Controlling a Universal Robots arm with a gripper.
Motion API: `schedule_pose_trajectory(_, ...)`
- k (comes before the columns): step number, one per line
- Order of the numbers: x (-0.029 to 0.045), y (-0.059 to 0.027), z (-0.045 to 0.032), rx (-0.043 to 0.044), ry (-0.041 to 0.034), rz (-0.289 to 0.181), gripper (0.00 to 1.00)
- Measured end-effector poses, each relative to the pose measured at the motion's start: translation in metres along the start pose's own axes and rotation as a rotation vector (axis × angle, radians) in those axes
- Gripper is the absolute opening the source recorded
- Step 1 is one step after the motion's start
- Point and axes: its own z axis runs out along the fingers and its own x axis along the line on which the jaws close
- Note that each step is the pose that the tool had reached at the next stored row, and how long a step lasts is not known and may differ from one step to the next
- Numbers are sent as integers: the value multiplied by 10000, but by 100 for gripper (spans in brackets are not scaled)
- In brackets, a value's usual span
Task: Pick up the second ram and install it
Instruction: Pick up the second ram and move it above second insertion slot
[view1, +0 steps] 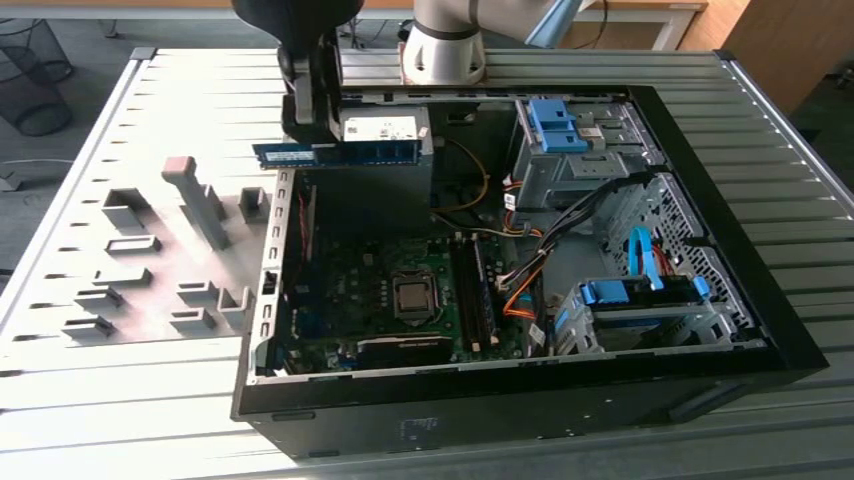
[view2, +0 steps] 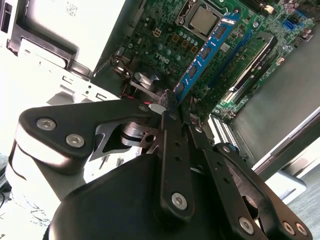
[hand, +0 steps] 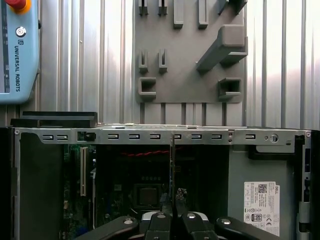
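The second ram (view1: 374, 153) is a thin blue-green stick. It hangs level above the far left corner of the open computer case (view1: 747, 330) in the exterior view. My gripper (view1: 315, 135) is shut on it near its middle. In the second wrist view the fingers (view2: 169, 112) pinch the ram near its middle, and one half of it reaches out over the motherboard (view2: 165, 35). In the first wrist view the ram (hand: 172, 160) appears edge-on as a thin line rising from my gripper (hand: 172, 202). The long memory slots (view1: 474, 290) lie lower down beside the processor socket (view1: 414, 296).
A grey fixture plate (view1: 147, 280) with upright grey blocks lies on the table at the exterior view's left, also seen in the first wrist view (hand: 190, 50). Blue drive brackets (view1: 554, 125) and cables (view1: 534, 290) fill the case's right side. A teach pendant (hand: 17, 50) rests nearby.
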Motion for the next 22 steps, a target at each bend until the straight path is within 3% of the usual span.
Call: schedule_pose_trajectory(22,0,-56,6,1,-1,-1,14)
